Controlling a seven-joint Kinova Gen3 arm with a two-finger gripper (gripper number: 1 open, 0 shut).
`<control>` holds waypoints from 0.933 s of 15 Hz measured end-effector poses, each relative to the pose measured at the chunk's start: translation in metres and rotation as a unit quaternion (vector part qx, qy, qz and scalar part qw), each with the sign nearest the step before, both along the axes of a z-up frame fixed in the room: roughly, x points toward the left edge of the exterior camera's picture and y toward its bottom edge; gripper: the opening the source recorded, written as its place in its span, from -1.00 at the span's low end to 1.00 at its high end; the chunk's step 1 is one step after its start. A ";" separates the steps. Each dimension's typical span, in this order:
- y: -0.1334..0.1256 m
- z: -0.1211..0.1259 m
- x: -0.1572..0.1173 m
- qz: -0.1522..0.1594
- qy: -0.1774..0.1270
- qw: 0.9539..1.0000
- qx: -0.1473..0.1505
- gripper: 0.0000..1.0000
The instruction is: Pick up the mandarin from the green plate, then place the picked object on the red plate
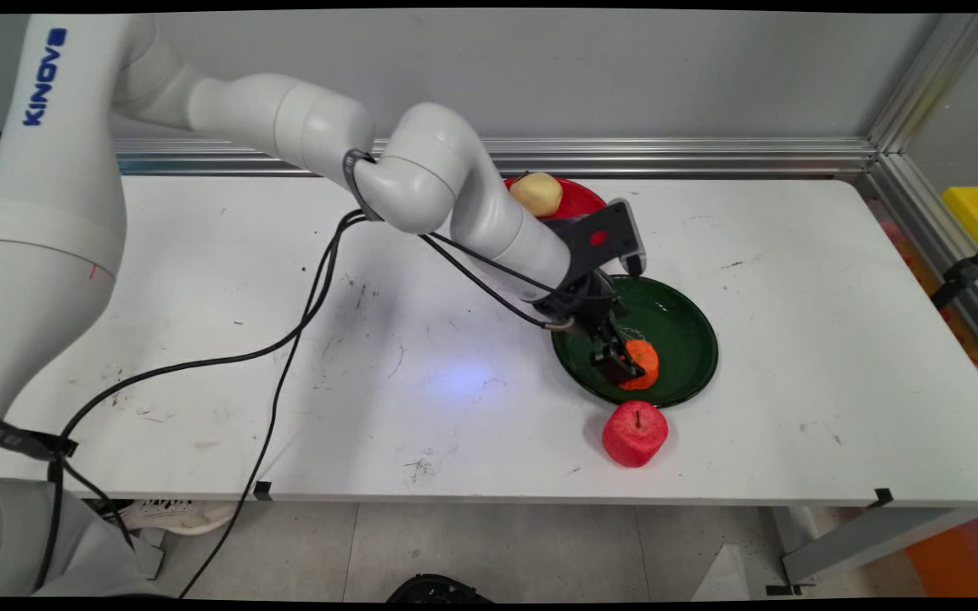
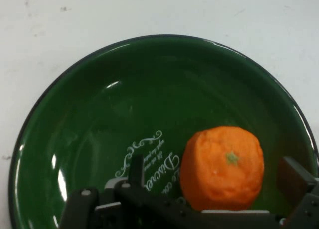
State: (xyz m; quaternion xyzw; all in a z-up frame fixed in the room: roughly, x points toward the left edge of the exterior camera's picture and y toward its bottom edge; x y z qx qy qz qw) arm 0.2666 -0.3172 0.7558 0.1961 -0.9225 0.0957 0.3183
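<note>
1. The gripper (image 1: 625, 367) is down inside the green plate (image 1: 684, 322), at the plate's near-left part in the main view
2. An orange (image 1: 645, 363) lies in that plate, and the gripper is right at it; in the main view one black finger covers the orange's left side
3. In the hand view the orange (image 2: 222, 167) sits between the two fingers (image 2: 295, 180), which stand apart on either side of it; the jaws are open around the orange, and whether the pads touch it cannot be told
4. The orange shows a small green stem mark on top and rests on the plate's floor (image 2: 124, 104), beside white ornamental lettering printed there
5. A red apple (image 1: 634, 434) stands on the table (image 1: 795, 356) just in front of the green plate, near its rim but apart from it
6. Behind the arm, toward the wall, a red plate (image 1: 578, 200) holds a yellowish fruit (image 1: 537, 193); the arm hides part of this plate
7. Black cables (image 1: 302, 322) hang from the arm and trail across the table's left half, down past its near edge
8. The table top is white with scattered dark scuffs
</note>
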 end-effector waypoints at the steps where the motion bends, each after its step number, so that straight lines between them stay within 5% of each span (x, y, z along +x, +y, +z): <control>1: 0.000 -0.002 -0.002 -0.002 0.000 1.000 -0.001 1.00; 8: -0.002 -0.016 -0.012 -0.016 -0.002 1.000 -0.004 1.00; 9: -0.002 -0.017 -0.013 -0.018 -0.002 1.000 -0.004 -1.00; 14: -0.002 -0.020 -0.016 -0.024 -0.003 1.000 -0.002 -1.00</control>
